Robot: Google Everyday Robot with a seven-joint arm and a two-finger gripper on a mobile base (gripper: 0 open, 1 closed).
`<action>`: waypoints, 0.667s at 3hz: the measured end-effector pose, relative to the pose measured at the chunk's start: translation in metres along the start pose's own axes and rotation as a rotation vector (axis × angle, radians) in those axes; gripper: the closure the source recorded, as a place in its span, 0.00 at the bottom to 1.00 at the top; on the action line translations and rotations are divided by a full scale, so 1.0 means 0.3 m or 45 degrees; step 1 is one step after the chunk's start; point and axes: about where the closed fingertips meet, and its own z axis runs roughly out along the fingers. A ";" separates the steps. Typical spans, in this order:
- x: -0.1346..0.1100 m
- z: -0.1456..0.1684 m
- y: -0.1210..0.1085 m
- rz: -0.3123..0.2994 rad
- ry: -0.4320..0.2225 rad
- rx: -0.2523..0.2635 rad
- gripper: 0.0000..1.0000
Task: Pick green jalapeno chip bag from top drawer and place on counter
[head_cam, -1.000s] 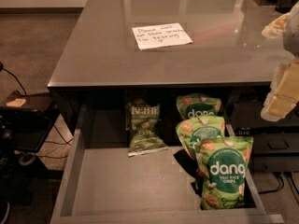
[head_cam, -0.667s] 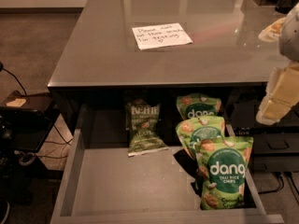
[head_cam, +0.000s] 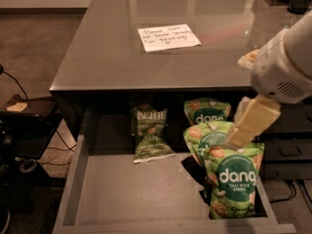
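Small dark olive-green crinkly chip bag point(head_cam: 148, 133) lies at the back of the wide shallow grey drawer point(head_cam: 141, 191), left of the brighter green dang bags point(head_cam: 233, 179). Cream gripper point(head_cam: 240, 134) hangs above those bags; apart or together, cannot tell. Likely best: shift left, then descend clear of the glossy grey tabletop point(head_cam: 107, 57) edge.

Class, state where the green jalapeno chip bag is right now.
Camera view: the green jalapeno chip bag lies at the back of the top drawer, left of the dang bags; the gripper shows at right, overlapping those bags.
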 end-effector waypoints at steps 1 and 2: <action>-0.103 0.157 0.064 0.043 -0.067 -0.023 0.00; -0.193 0.345 0.087 0.083 -0.129 -0.032 0.00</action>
